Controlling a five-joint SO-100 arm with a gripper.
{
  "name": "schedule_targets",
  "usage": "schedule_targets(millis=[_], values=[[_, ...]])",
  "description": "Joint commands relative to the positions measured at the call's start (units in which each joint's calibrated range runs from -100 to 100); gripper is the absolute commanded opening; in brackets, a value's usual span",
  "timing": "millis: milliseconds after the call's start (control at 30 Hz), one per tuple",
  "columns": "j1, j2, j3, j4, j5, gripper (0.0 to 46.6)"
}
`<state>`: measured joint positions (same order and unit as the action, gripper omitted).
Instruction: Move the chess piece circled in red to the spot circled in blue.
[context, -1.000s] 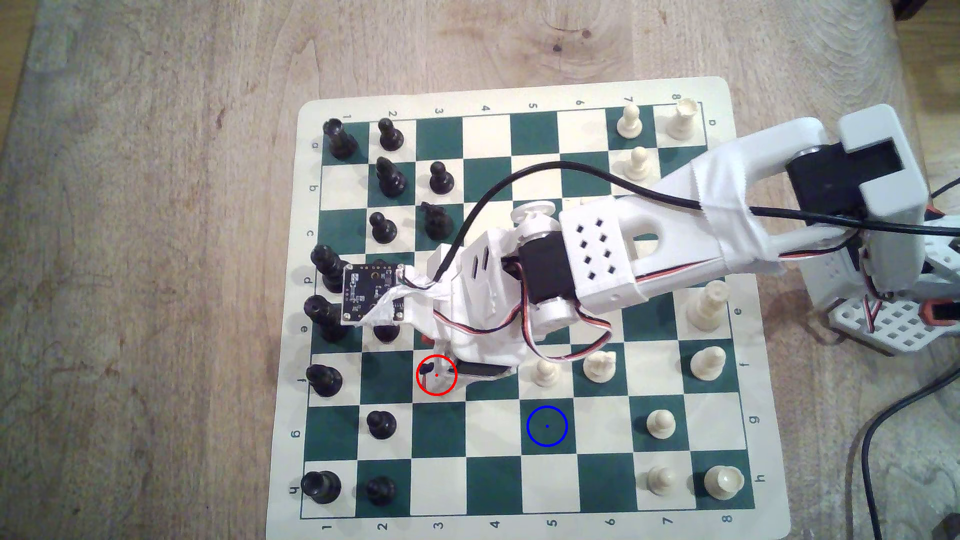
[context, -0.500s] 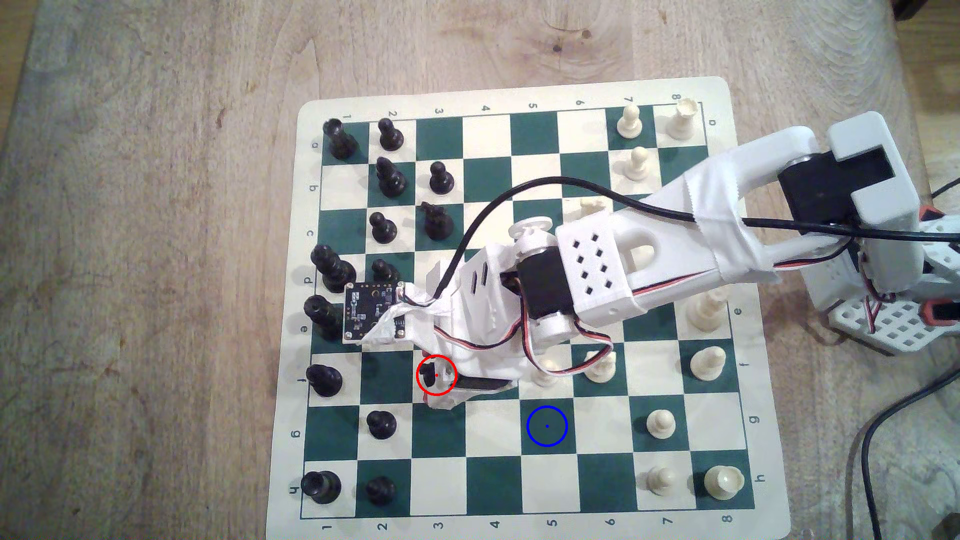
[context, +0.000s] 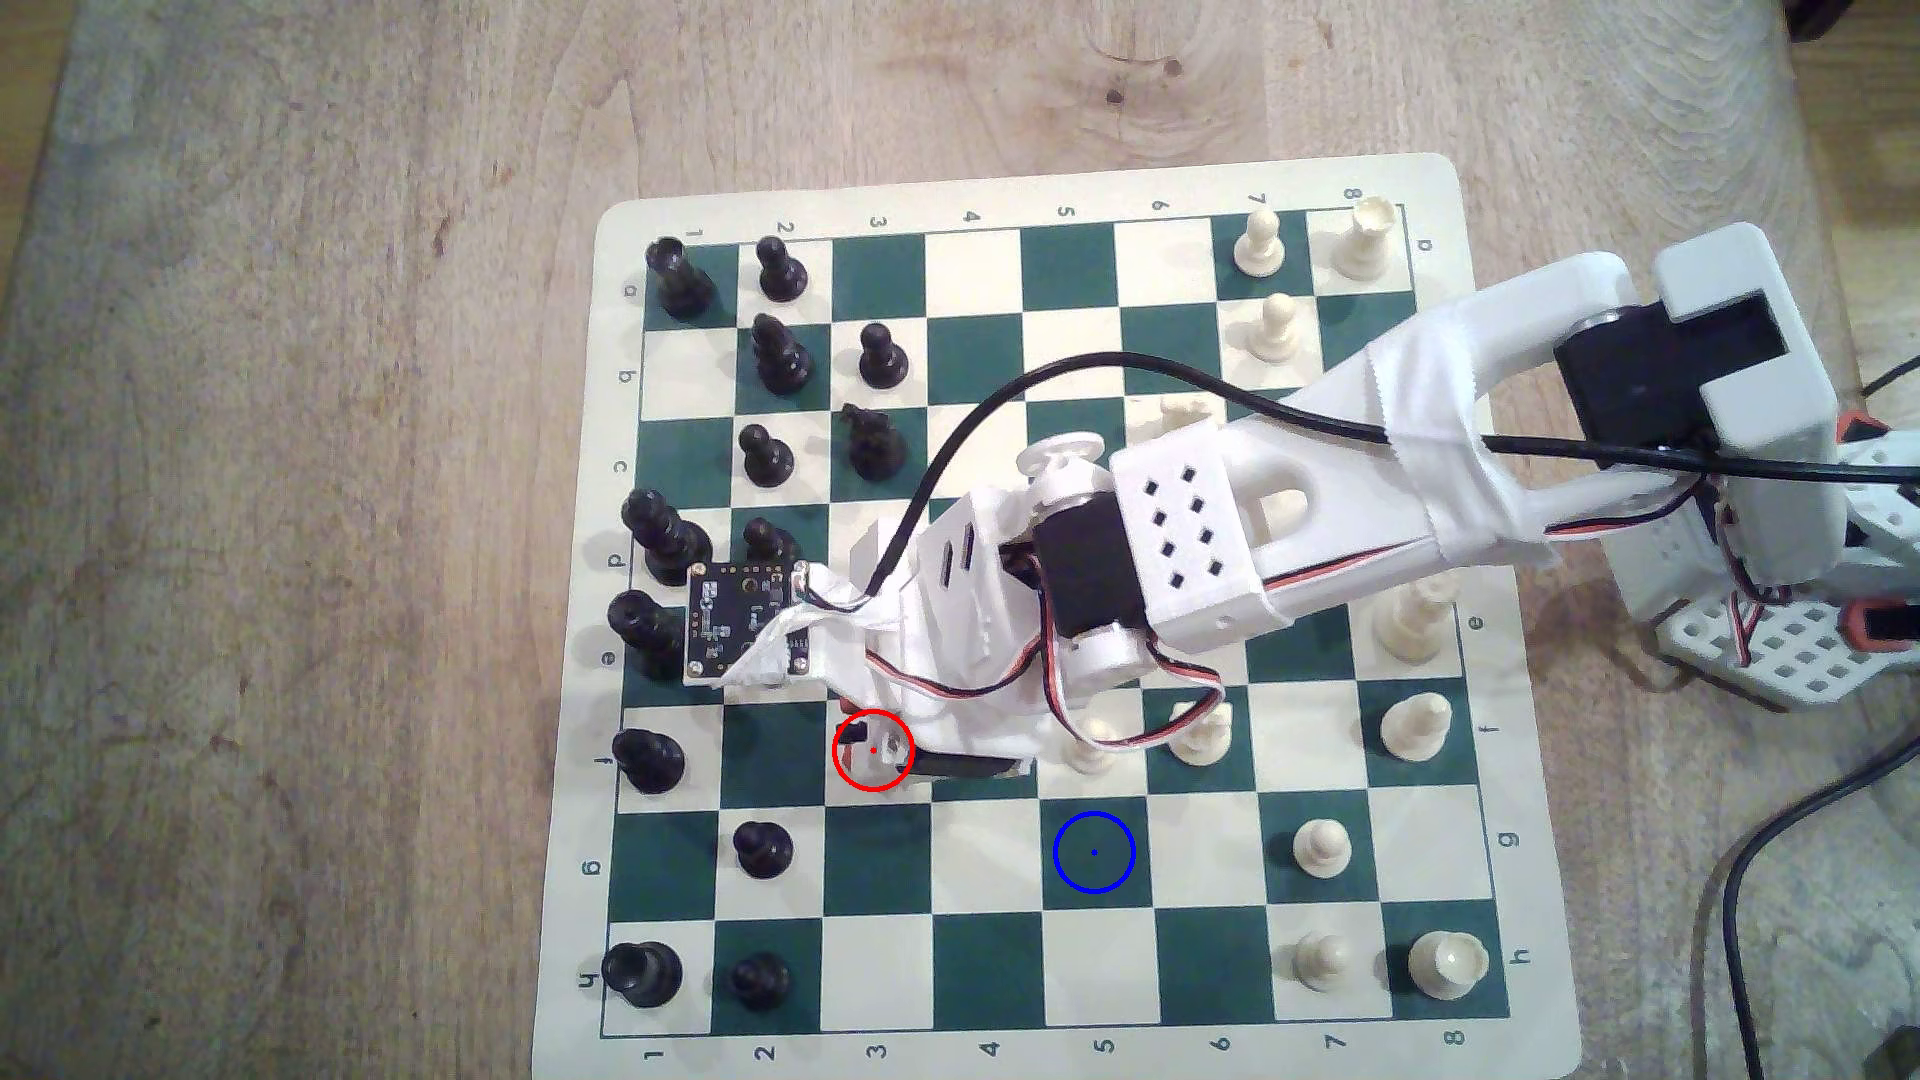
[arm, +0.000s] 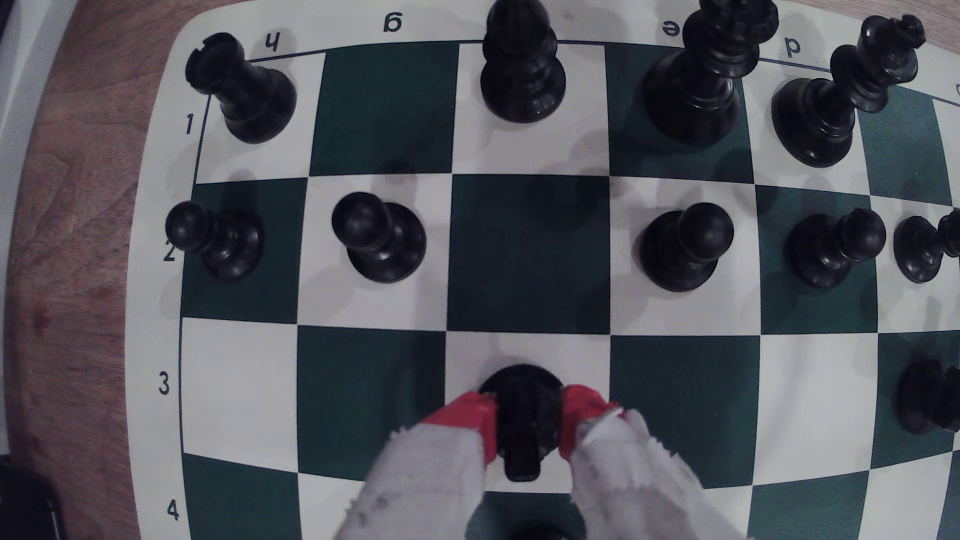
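Note:
The chess piece circled in red, a small black knight (context: 854, 738), stands on a cream square inside the red ring, mostly hidden under my white wrist in the exterior view. In the wrist view the knight (arm: 521, 381) sits between my red-tipped fingers (arm: 467, 415), which press against both of its sides, and its round base rests on the board. My gripper (context: 879, 755) (arm: 527, 401) is shut on it. The spot circled in blue (context: 1094, 852) is a bare dark green square, two files toward the exterior view's right and one row nearer the bottom edge.
A black pawn (context: 764, 847) and a black bishop (context: 646, 759) stand to the exterior view's left of the knight. A cream pawn (context: 1088, 746) and a cream knight (context: 1201, 733) stand just above the blue ring. My arm (context: 1340, 509) and its black cable (context: 1039, 369) span the board's middle.
The wrist came down over the knight and shifted slightly toward the board's bottom edge. The white finger that stuck out below the red ring half a second ago has drawn in against the knight.

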<state>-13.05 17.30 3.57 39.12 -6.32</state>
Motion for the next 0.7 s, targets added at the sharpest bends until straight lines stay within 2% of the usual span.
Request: schedule_targets(millis=[0, 133, 400, 667], values=[[-0.60, -1.68, -4.39, -0.88, -0.10, 4.1], [-0.75, -1.85, -4.39, -0.88, -0.10, 1.3], [-0.52, -3.13, -4.48, -1.12, -0.10, 0.8], [-0.44, -12.21, -3.93, -0.55, -0.44, 0.3]])
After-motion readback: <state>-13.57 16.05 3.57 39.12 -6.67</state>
